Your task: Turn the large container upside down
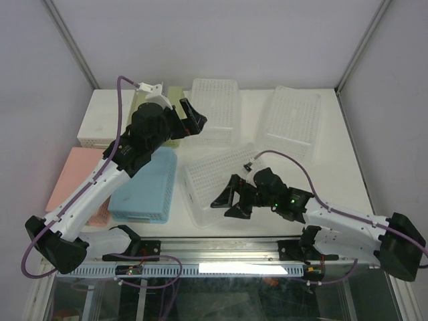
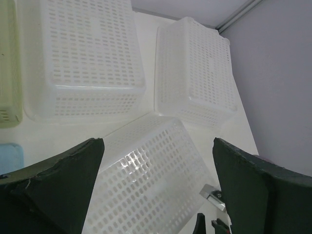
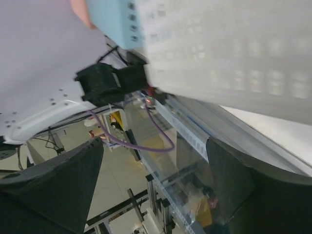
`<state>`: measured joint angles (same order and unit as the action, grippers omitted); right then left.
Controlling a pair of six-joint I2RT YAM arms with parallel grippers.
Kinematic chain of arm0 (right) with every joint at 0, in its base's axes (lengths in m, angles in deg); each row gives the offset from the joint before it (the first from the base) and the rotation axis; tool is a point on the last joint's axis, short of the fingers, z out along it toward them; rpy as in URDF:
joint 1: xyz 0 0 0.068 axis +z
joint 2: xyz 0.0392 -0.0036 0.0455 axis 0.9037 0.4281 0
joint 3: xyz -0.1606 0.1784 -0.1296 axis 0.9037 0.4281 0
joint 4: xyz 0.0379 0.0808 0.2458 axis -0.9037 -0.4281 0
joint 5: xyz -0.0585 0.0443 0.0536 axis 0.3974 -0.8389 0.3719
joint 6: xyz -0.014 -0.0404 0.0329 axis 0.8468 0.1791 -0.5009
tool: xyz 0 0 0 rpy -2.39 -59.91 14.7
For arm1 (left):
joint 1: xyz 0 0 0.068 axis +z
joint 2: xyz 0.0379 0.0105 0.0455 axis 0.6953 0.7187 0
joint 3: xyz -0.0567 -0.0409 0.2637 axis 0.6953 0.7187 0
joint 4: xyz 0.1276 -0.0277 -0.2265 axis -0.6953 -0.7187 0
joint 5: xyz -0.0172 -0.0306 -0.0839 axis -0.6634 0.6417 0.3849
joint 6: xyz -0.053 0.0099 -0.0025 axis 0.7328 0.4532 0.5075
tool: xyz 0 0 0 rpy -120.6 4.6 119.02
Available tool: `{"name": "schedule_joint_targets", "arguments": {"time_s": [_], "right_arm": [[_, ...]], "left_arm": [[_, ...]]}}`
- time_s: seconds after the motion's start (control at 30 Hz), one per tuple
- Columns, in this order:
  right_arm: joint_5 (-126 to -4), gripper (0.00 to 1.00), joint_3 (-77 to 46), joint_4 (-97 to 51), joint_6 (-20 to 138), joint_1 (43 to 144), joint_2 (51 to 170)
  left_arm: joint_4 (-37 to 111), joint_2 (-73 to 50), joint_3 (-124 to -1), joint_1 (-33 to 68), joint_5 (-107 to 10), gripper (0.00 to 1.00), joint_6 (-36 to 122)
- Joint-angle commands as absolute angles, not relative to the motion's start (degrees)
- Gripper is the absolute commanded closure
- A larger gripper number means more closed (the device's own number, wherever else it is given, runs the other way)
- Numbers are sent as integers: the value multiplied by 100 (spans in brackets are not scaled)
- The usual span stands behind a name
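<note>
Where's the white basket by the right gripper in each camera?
Top external: white basket at centre.
Left wrist: bottom centre.
Right wrist: upper right, blurred.
Shared landmark: blue basket, just left of it in the top view, at the left edge in the left wrist, and at the top in the right wrist.

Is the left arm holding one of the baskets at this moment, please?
No, the left gripper has its jaws wide open in the air, with nothing gripped between them.
</note>
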<state>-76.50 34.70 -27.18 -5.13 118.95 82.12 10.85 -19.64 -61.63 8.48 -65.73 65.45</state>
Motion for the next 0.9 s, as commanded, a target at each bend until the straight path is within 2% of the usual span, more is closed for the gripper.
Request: {"name": "schedule_joint_targets", "arguments": {"time_s": [0.0, 0.2, 0.3, 0.47, 0.57, 0.7, 0.77, 0.87], "right_arm": [[-6864, 10, 2046, -2457, 40, 12075, 8691], [-4359, 8, 1068, -5073, 1706, 11768, 8264], [-2999, 2, 780, -5901, 2114, 11543, 8185], [-1820, 1, 61, -6490, 2869, 10517, 8471], [-2056, 1, -134, -6213, 3379, 9436, 8633], [-3506, 1, -134, -5946, 3441, 7794, 8675], [-4024, 1, -47, -5809, 3298, 7343, 8564], [-4242, 1, 132, -5640, 3162, 7180, 8291]], "left_arm": [[1156, -2028, -6347, 846, -6667, 1, 6523], [984, -2325, -6157, 846, -6788, 1, 6464], [956, -2417, -6032, 845, -6856, 1, 6460], [936, -2385, -5911, 848, -6849, 1, 6356], [927, -2337, -5890, 853, -6968, 1, 6355], [855, -2406, -5857, 845, -7285, 1, 6336], [852, -2494, -5787, 845, -7415, 1, 6333], [861, -2570, -5677, 845, -7576, 1, 6382]]}}
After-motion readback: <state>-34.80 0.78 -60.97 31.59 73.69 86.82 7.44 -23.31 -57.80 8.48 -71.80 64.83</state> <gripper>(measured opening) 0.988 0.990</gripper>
